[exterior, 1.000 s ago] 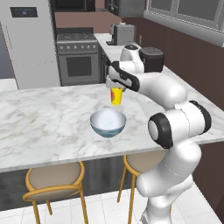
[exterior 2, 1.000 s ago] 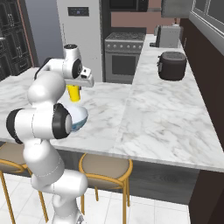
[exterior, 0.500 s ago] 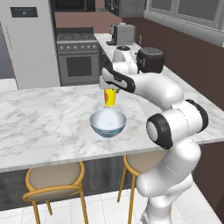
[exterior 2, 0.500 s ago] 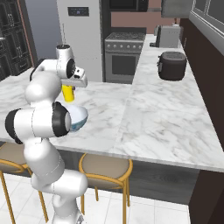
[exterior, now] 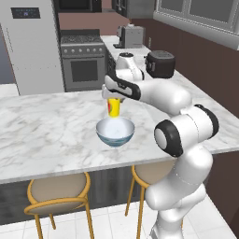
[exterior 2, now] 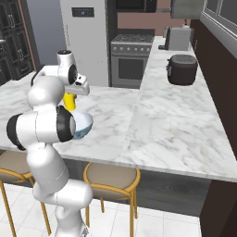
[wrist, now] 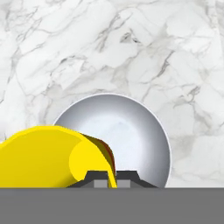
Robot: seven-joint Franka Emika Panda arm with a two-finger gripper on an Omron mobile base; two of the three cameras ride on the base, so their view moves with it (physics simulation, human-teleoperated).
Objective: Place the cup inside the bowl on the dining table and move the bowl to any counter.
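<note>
The yellow cup (exterior: 113,107) with its red mark hangs upright just above the far rim of the bowl (exterior: 115,132), held by my gripper (exterior: 114,99), which is shut on its rim. The bowl, white inside and pale blue-grey outside, rests on the marble dining table (exterior: 51,126). From the right base view the cup (exterior 2: 69,101) shows behind my arm, over the bowl (exterior 2: 82,125). Looking down the hand, the cup (wrist: 48,157) fills the lower left, the bowl (wrist: 127,135) lies directly below, and the fingertips (wrist: 112,183) pinch the cup's wall.
Round tan stools (exterior: 58,192) stand under the table's near edge. A marble counter (exterior 2: 176,115) runs to the right, carrying a dark toaster (exterior 2: 182,69) and a grey coffee machine. A stove (exterior: 84,65) and fridge (exterior: 32,46) stand behind.
The gripper has carried the cup leftward and a little lower, from right of the bowl's far side to over its rim. The bowl has stayed put.
</note>
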